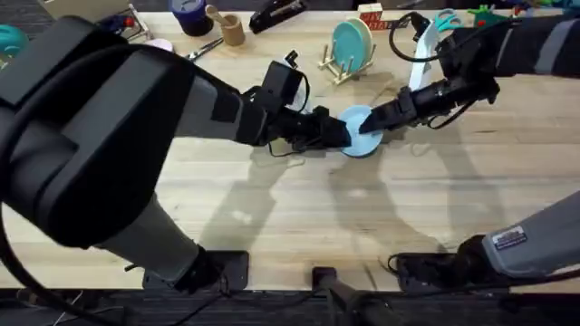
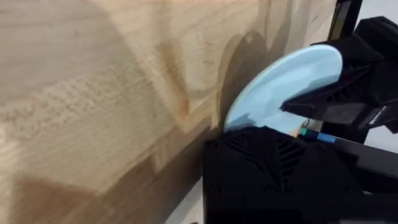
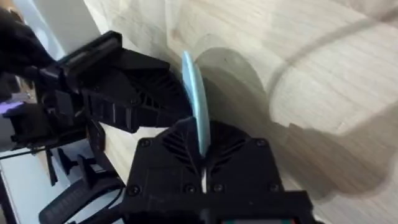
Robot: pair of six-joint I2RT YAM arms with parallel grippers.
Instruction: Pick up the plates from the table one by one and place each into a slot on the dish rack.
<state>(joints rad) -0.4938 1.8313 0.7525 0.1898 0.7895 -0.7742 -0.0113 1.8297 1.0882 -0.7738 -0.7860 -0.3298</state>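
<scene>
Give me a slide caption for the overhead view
Both pincers grip the sky-blue plate above the table.

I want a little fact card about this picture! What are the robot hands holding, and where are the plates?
Held plate: pale sky-blue round plate, tilted up on edge above the table
Left hand: shut on the plate's edge
Right hand: shut on the plate's opposite edge
Other plate: turquoise round plate, standing upright in the rack
Rack: small pale wooden dish rack with pegs, at the far side of the table
Table: light wood plank tabletop
</scene>
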